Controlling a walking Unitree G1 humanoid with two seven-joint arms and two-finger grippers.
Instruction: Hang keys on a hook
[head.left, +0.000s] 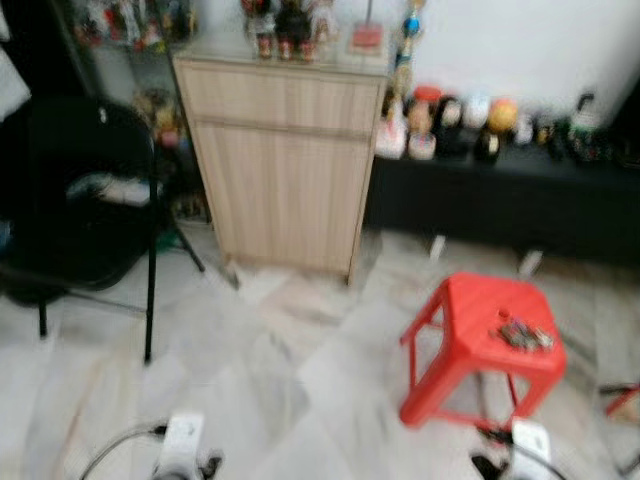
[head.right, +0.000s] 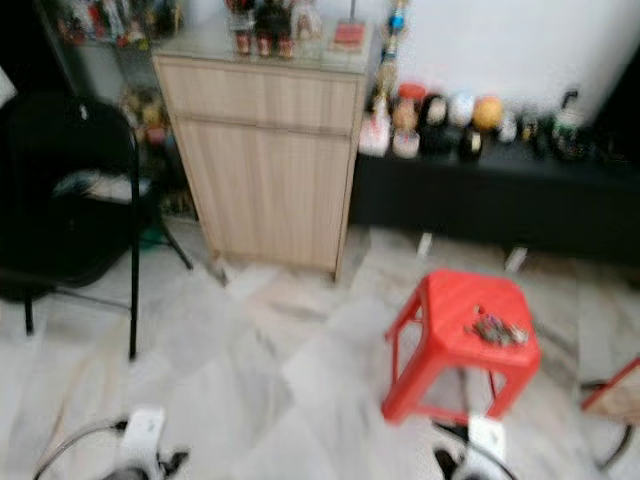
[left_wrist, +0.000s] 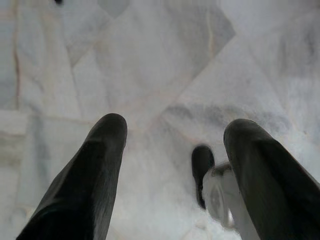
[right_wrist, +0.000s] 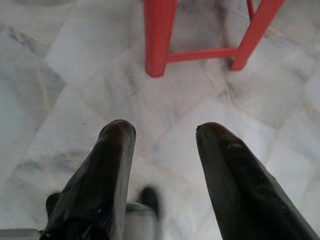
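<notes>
Hanging low at our sides, we have both grippers pointed at the marble floor (left_wrist: 150, 60): the left gripper (left_wrist: 172, 135) has its jaws apart with nothing between them, and the right gripper (right_wrist: 165, 132) likewise stands open and empty, with the legs of the red stool (head.left: 480, 340) just beyond it.

Farther on, the keys (head.left: 525, 336) lie in one small bunch on the seat of that stool, toward its near right corner. We count one stool, one bunch of keys, two grippers. To the left stands one black chair (head.left: 80, 200); beyond it one wooden cabinet (head.left: 285, 160) against the wall, and to its right one low black shelf (head.left: 500, 205) carrying a row of small figurines, too blurred to count.

We judge several risks from here. The head views are smeared, so our aim at the keys could be off. The bunch sits near the seat's edge, and a clumsy closing of the jaws could push it over onto the floor. The stool looks light and might tip or slide if an arm bumps it. We cannot make out any hook, so finding it remains open.
</notes>
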